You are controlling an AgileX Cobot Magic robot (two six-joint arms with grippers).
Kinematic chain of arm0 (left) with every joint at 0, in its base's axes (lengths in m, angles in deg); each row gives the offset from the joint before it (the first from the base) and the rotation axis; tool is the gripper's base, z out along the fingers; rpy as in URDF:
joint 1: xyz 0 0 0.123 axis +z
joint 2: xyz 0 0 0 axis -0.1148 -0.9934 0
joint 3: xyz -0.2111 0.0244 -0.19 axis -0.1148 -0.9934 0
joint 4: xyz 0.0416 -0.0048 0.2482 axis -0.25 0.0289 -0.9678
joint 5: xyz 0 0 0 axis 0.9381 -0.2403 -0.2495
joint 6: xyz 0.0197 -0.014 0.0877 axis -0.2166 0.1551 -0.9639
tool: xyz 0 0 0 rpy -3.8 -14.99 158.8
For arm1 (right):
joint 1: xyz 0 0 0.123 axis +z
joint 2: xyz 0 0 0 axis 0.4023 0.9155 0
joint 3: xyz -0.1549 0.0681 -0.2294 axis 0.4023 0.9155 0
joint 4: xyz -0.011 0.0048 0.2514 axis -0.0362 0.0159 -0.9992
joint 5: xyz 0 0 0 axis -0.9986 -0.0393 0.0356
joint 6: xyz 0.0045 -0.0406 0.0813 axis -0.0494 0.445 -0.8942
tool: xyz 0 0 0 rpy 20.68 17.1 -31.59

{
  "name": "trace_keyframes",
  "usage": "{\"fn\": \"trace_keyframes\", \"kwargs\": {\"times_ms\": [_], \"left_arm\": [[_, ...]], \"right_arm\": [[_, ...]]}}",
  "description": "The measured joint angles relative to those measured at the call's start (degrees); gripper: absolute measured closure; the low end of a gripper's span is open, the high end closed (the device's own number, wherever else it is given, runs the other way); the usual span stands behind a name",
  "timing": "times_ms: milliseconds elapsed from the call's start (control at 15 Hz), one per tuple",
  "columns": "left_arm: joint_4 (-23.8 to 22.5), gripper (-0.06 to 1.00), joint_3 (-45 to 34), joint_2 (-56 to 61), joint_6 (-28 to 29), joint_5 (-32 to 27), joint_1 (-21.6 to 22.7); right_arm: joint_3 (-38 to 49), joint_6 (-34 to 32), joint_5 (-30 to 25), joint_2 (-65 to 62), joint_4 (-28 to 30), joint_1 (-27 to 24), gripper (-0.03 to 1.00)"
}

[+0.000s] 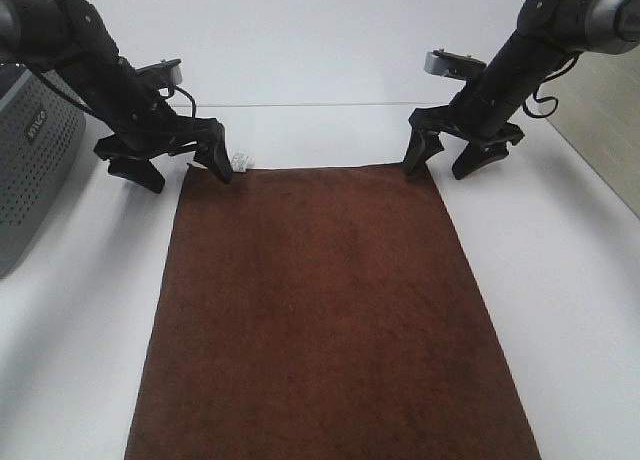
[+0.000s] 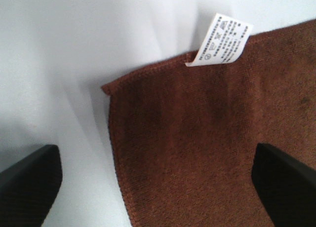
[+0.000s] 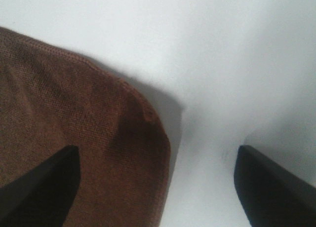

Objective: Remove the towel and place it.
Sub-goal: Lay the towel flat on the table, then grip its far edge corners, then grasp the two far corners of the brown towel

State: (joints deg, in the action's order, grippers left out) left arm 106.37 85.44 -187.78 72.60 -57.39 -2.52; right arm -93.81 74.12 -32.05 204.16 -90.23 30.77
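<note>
The dark reddish-brown towel (image 1: 320,310) lies spread flat on the white table, its far short edge near both arms and its near end running out of the view. Its small white tag (image 1: 241,161) sits at the far left corner and shows in the left wrist view (image 2: 219,41). My left gripper (image 1: 178,170) is open and empty, straddling that far left corner (image 2: 148,118). My right gripper (image 1: 444,164) is open and empty, straddling the far right corner (image 3: 98,153). Neither holds the cloth.
A grey perforated basket (image 1: 28,170) stands at the left edge, beside the left arm. The white table (image 1: 560,280) extends to the right of the towel, with a beige object at its far right.
</note>
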Motion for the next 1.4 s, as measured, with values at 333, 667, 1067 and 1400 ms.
{"fn": "trace_keyframes", "kwargs": {"times_ms": [333, 667, 1067, 1400], "left_arm": [[0.00, -0.03, 0.06, -0.11, 0.06, 0.11, 0.00], [4.13, -0.03, 0.11, -0.29, 0.06, 0.52, 0.00], [7.45, 0.02, 0.11, -0.52, 0.06, 0.46, -0.34], [7.45, 0.14, 0.63, -1.66, -0.06, 0.74, -1.03]], "right_arm": [[0.00, 0.00, 0.11, 0.11, 0.00, 0.00, 0.15], [-0.17, -1.26, 1.43, 0.57, -0.06, 1.66, 0.20], [-0.17, -1.32, 3.72, 0.74, 0.57, 5.44, 0.21], [-0.34, -1.78, 3.84, 0.92, 1.43, 5.50, 0.25]]}}
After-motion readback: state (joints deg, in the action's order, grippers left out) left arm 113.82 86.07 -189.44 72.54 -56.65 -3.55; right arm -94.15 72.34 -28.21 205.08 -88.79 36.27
